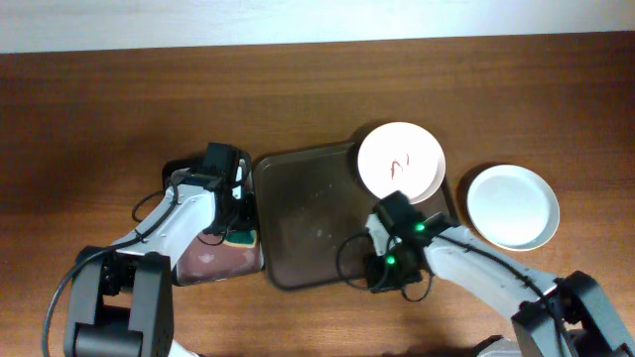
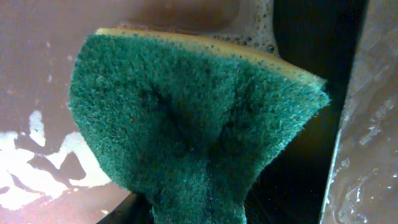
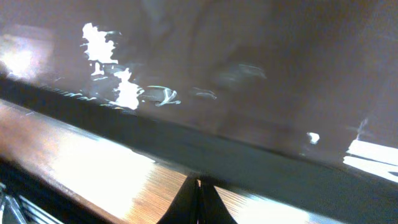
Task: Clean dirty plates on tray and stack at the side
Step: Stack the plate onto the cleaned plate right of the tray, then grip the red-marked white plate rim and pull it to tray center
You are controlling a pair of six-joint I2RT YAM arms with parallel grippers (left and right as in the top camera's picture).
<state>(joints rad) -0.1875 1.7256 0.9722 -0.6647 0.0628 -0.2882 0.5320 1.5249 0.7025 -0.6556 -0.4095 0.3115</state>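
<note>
The dark brown tray [image 1: 298,213] lies in the middle of the table. One white plate [image 1: 400,162] with red scribbles rests on its far right corner. A second white plate [image 1: 512,205] with no visible marks sits on the table to the right. I see no third plate. My left gripper [image 1: 236,220] is shut on a green and yellow sponge [image 2: 193,112] over the small black tray, beside the brown tray's left rim. My right gripper [image 1: 385,266] is shut, with its tips [image 3: 199,185] at the brown tray's front rim [image 3: 249,163].
The small black tray with a pinkish wet inside [image 1: 208,256] sits left of the brown tray; its inside shows behind the sponge in the left wrist view [image 2: 37,74]. The brown tray's floor looks wet [image 3: 249,62]. Bare wooden table [image 1: 99,119] surrounds everything.
</note>
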